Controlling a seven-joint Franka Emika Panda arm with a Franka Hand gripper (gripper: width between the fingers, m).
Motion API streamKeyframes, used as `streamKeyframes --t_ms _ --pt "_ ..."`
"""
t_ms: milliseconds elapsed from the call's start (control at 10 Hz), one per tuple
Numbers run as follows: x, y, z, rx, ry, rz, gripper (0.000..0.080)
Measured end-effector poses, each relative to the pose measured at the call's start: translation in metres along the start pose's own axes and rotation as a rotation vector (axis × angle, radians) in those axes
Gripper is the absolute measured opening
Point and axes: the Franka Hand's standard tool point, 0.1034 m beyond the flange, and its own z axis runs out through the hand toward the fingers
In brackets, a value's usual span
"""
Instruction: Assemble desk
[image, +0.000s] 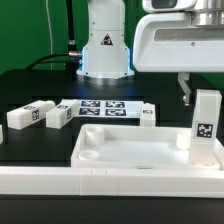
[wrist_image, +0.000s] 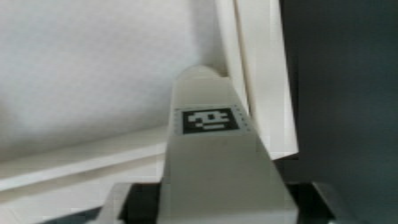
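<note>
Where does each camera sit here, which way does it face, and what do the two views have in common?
Exterior view: off the arm, across the table from the robot's base, facing it; sees tabletop, loose legs, marker board; base and gripper show.
Wrist view: on the wrist, looking down along the gripped leg onto the tabletop; dark fingers show beside it.
Shared: that tagged leg and the tabletop.

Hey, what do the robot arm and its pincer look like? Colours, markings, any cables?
The white, rounded arm has a small dark triangular mark on its base column and a blue glow low on both sides. Black cables trail behind it. Its head is a boxy white housing with a grey cap. The pincer has slim, dark fingers.
</note>
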Motion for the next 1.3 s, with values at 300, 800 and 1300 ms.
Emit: streamKeyframes --t_ms 300,800,1300 --pt "0.007 0.015 -0.001 -0.033 0.013 0.194 0.03" --pt "0.007 0.015 -0.002 -0.032 0.014 0.225 0.0624" --pt "-0.015 0.018 -0.04 0.012 0.002 0.096 0.0649"
